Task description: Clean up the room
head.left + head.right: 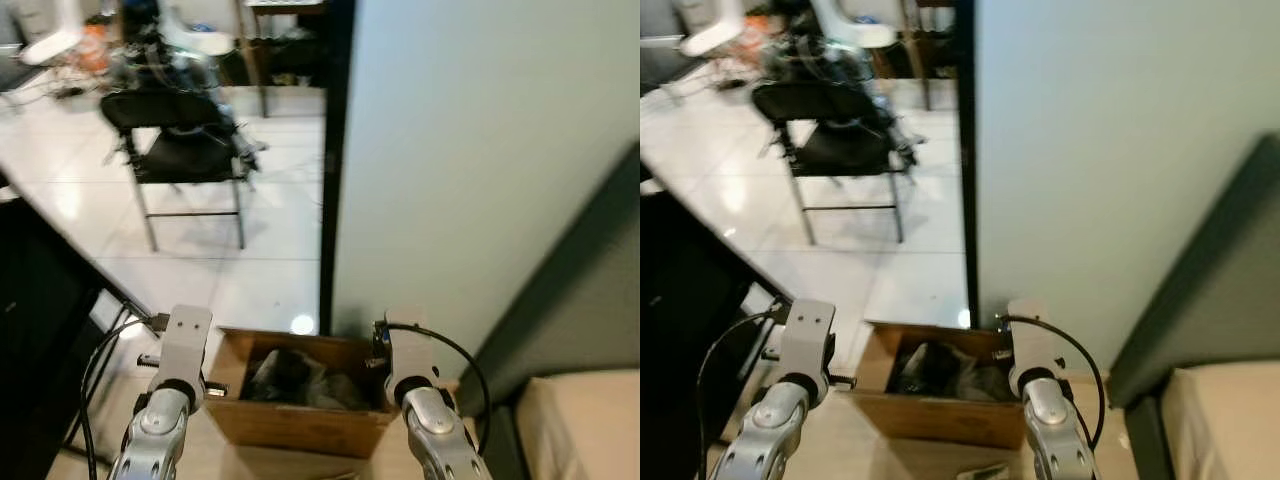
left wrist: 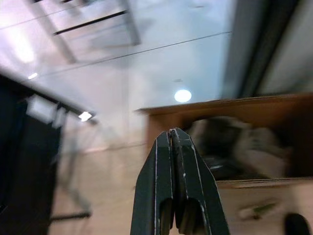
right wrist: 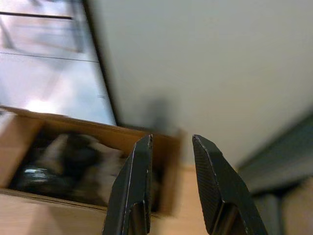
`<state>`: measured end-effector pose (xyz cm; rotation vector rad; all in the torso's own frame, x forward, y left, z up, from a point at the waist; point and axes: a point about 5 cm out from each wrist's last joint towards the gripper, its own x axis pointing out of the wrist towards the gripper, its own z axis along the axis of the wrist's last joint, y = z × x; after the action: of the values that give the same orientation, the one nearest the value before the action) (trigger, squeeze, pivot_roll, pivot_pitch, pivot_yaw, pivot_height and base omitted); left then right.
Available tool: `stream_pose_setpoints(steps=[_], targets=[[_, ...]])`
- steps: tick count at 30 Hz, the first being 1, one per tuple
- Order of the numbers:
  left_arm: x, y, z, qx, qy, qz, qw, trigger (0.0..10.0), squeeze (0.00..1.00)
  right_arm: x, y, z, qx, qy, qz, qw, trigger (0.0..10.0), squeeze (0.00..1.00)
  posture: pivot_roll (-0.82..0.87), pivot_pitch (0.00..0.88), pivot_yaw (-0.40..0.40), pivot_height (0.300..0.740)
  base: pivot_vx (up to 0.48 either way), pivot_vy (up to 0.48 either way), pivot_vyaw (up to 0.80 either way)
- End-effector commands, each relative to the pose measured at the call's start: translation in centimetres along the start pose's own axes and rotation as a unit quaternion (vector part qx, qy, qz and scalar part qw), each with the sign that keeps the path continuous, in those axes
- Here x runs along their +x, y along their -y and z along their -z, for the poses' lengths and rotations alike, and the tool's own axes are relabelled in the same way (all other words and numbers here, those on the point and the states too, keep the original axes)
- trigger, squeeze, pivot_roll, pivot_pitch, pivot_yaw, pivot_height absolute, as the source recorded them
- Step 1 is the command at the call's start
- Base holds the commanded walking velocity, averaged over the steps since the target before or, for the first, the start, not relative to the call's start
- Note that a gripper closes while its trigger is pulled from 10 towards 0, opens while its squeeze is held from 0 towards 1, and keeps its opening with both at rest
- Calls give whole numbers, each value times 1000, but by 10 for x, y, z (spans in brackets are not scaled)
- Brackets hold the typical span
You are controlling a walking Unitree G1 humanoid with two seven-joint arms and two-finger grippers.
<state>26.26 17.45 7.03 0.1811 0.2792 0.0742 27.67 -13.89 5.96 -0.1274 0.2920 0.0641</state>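
An open cardboard box [image 1: 300,420] sits on the floor against the pale wall, holding dark and light crumpled items [image 1: 300,378]. Both silver arms reach toward it from below, the left wrist [image 1: 180,350] at the box's left corner and the right wrist [image 1: 410,360] at its right corner. In the left wrist view my left gripper [image 2: 173,134] is shut with nothing in it, pointing at the box's [image 2: 220,142] left end. In the right wrist view my right gripper [image 3: 171,142] is open and empty, over the box's [image 3: 88,156] right end.
A black folding chair [image 1: 185,150] stands on the white tiled floor further back, with clutter behind it. A dark cabinet [image 1: 40,330] is at the left with cables [image 1: 95,370] beside it. A beige cushion [image 1: 585,425] and a grey panel [image 1: 580,270] lie at the right.
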Motion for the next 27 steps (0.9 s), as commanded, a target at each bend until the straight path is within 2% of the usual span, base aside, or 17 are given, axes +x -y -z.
stream_pose_setpoints(steps=[1,6,11,24,27], targets=[[-3,2,7,1,-11,1,1000,10000,0,0,0,6,8,-20,-4,1000,10000,0,-40,126,1,708,0,0,-800],[-7,5,11,-1,-20,10,1000,10000,0,2,-1,6,14,-31,-13,999,10000,0,-47,134,-15,708,0,0,-800],[-10,13,10,-6,-14,46,999,10000,0,3,-3,3,13,-41,-26,999,10000,0,-53,141,-19,708,0,0,-800],[-6,15,5,-8,5,58,998,10000,0,-4,0,7,16,-55,-16,998,10000,0,-68,141,9,708,0,0,-800],[-4,16,3,-7,7,65,998,10000,0,-6,5,7,24,-57,-3,998,10000,0,-83,141,25,708,0,0,-800]])
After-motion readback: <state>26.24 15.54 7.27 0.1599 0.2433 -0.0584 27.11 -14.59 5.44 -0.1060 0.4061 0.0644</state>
